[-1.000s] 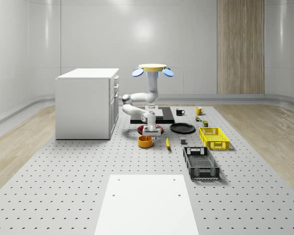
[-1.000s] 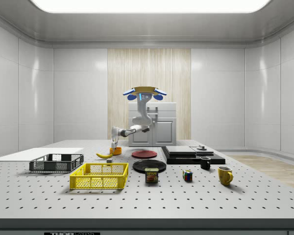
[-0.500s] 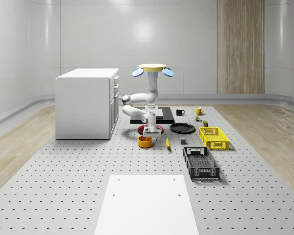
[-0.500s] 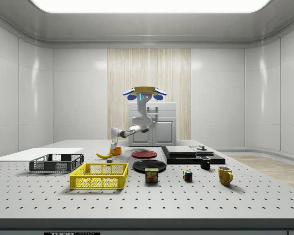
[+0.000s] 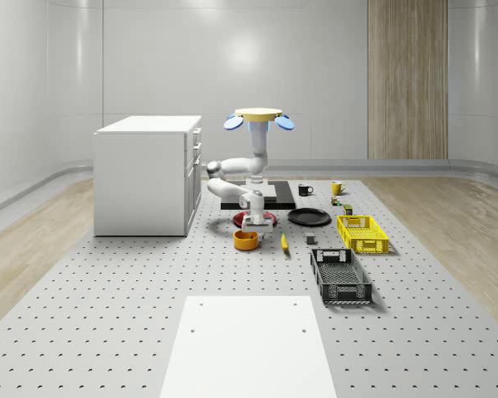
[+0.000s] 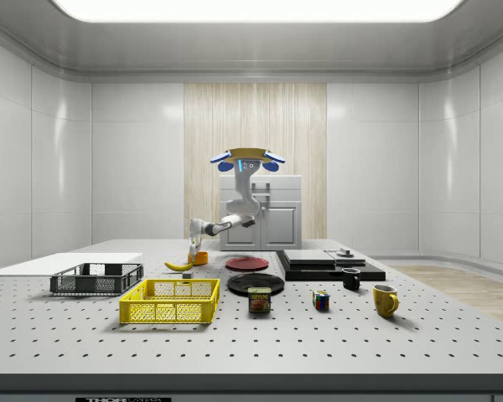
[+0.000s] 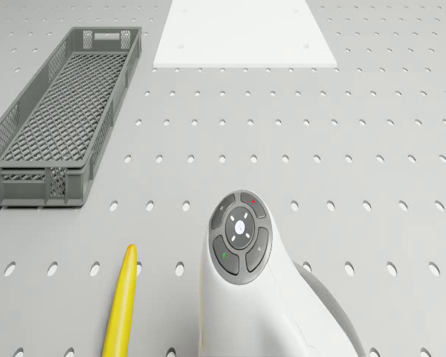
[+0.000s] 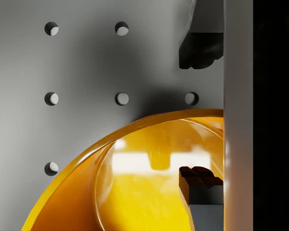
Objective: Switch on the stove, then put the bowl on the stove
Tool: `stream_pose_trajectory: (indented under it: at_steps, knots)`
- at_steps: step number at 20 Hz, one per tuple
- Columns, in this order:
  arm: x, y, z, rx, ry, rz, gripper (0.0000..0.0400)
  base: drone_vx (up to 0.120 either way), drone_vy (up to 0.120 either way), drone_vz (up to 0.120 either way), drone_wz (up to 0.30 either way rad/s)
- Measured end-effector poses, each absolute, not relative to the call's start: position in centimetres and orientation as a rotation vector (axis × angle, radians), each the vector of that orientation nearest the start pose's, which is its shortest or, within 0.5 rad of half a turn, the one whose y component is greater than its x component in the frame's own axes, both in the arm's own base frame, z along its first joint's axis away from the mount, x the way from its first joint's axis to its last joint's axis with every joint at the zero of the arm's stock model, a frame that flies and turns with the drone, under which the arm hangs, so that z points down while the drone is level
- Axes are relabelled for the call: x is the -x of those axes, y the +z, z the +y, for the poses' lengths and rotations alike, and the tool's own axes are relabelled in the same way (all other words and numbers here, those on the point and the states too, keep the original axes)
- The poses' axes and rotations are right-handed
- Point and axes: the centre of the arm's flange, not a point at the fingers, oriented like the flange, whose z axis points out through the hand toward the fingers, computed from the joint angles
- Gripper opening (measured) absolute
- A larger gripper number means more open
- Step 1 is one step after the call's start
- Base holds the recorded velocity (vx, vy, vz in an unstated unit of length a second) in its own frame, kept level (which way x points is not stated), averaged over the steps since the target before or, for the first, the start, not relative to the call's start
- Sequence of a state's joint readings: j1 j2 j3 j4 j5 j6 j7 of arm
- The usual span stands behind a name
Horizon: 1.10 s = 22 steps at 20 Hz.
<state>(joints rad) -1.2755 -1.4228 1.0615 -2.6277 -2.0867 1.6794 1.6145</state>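
The white drawer cabinet (image 5: 148, 176) stood well apart on the whole-scene view's left. The glossy round orange bowl (image 5: 246, 240) sat on the perforated grey table (image 5: 108, 332), directly under the gripper (image 5: 253, 222). Its spread fingers (image 8: 200, 48) straddled the rim, one outside and one inside, not pinching. The drone (image 5: 260, 118) hovered behind, short of the flat black stove (image 5: 286, 201). A yellow banana (image 5: 284, 241) lay near on the right.

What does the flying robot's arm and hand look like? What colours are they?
The arm is white and rounded, with grey bands at its joints. Up top, the drone has a flat tan disc and blue rotor pads. The wrist carries a round dark-grey button pad with tiny red and green marks. The hand is white, and its fingertips are dark and ridged.
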Motion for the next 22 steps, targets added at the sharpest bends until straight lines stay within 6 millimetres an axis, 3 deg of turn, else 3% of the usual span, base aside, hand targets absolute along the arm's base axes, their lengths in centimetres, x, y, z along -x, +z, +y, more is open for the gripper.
stream_pose_trajectory:
  at_steps: [3, 7, 13, 16, 22]
  knots:
    - [-34.7, 60.9, 2.0, -0.001, 0.786, -0.002, 0.0167, 0.000, 0.000, 0.000, 0.000]
    - [-34.7, 60.9, 2.0, -0.001, 0.786, -0.002, 0.0125, 0.000, 0.000, 0.000, 0.000]
    - [-34.7, 60.2, 2.0, -0.001, 0.786, -0.002, 0.0105, 0.000, 0.000, 0.000, 0.000]
    - [-34.7, 59.2, 2.0, -0.001, 0.786, -0.002, 0.0103, 0.000, 0.000, 0.093, 0.000]
    - [-34.7, 58.0, 2.0, -0.001, 0.786, -0.002, 0.0101, -0.120, 0.120, 0.120, 0.000]
